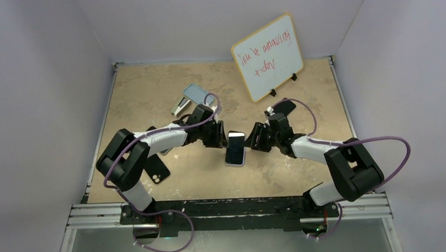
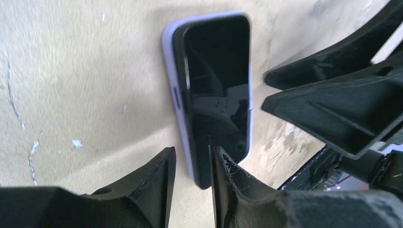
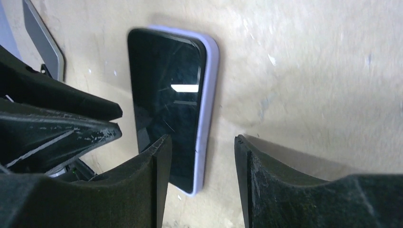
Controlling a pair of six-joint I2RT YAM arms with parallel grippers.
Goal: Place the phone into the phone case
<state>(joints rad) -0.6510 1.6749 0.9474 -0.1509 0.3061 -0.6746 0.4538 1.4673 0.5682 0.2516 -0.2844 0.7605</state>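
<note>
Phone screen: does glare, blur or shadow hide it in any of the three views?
Top external view: sharp and evenly lit, the phone small, with a white glare patch at its far end. Left wrist view: screen dark with faint reflections, soft blur toward the right edge of the picture. Right wrist view: one bright rectangular reflection and fine streaks on the glass, the tabletop smeared at right.

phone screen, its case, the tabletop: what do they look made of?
Case: lilac, matte, with a rounded rim and no glare, so likely soft plastic or silicone.
Phone screen: glossy black glass. It gives mirror-like reflections, and the right wrist view shows fine scratch-like lines.
Tabletop: tan, matte and mottled, with white scuffs. It may be board or laminate, but the look leaves that open.
</note>
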